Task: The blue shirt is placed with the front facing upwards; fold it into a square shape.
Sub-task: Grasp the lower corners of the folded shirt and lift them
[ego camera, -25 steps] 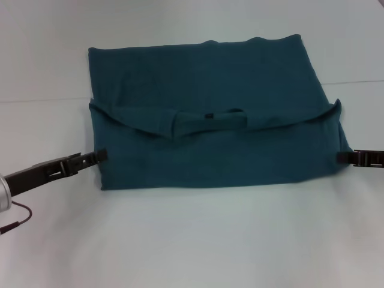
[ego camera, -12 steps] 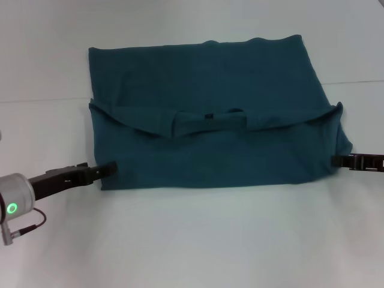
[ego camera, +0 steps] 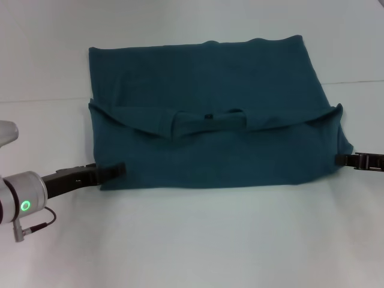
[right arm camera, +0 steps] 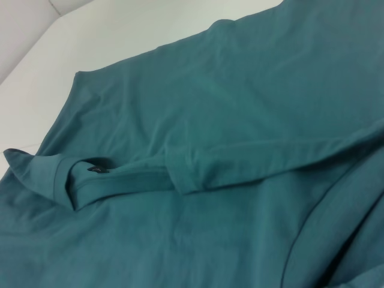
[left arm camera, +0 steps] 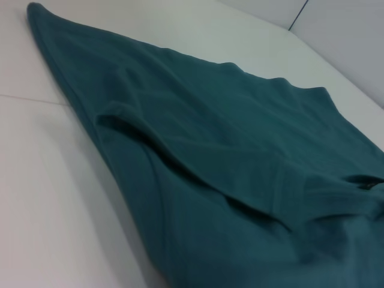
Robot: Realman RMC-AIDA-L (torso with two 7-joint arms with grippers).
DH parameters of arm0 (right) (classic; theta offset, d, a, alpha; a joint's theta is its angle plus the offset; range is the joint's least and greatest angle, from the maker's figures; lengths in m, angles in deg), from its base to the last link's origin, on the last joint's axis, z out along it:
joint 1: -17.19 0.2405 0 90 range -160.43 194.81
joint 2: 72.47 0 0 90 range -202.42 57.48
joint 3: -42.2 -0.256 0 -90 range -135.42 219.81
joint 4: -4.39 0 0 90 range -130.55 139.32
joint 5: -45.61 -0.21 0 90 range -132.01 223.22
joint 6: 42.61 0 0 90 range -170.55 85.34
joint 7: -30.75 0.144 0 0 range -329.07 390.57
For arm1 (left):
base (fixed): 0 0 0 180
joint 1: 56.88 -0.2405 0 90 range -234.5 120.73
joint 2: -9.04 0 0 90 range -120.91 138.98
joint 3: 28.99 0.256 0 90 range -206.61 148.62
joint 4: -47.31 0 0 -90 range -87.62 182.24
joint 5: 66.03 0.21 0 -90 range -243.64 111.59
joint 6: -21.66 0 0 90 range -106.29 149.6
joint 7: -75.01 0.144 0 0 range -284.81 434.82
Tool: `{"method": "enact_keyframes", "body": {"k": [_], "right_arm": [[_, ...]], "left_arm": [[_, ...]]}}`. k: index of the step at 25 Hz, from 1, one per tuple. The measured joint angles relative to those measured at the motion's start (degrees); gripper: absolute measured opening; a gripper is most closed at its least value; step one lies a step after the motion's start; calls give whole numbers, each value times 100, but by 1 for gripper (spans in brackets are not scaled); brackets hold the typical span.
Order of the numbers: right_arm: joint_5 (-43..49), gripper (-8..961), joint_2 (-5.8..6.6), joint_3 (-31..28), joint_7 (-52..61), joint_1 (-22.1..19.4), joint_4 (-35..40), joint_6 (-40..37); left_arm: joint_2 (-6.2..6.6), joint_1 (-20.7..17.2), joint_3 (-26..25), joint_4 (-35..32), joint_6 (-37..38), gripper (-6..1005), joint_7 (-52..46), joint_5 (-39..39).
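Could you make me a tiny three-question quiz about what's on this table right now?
1. True or false: the blue shirt lies flat with a folded layer across its near half.
2. Which gripper sits at the shirt's near-left edge: A) left gripper, B) right gripper?
3. What small dark item shows at the neckline in the middle of the fold?

Key: 1 true. 2 A; the right gripper is at the opposite side edge. 3 the black neck label.
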Motion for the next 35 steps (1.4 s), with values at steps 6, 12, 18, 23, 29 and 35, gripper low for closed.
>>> {"method": "enact_keyframes", "body": {"k": [6, 12, 18, 23, 29, 35], "right_arm": [[-8, -1, -1, 0, -46, -14, 3, -1], [-7, -1, -5, 0, -52, -22, 3, 2], [-6, 0, -22, 0, -63, -21, 3, 17], [-3, 0, -36, 0, -65, -25, 3, 27], [-6, 0, -56, 0, -103, -48, 3, 18], [-89, 0, -61, 0, -132, -90, 2, -5]], "left_arm": [[0, 33, 87, 66, -120, 860, 2, -3], [0, 57, 233, 28, 159, 860, -50, -43], [0, 29, 163, -183, 610, 859, -59, -117], [0, 13, 196, -170, 534, 860, -30, -90], [0, 2, 213, -157, 477, 853, -24, -48], [1, 4, 220, -162, 408, 834, -49, 130]]}}
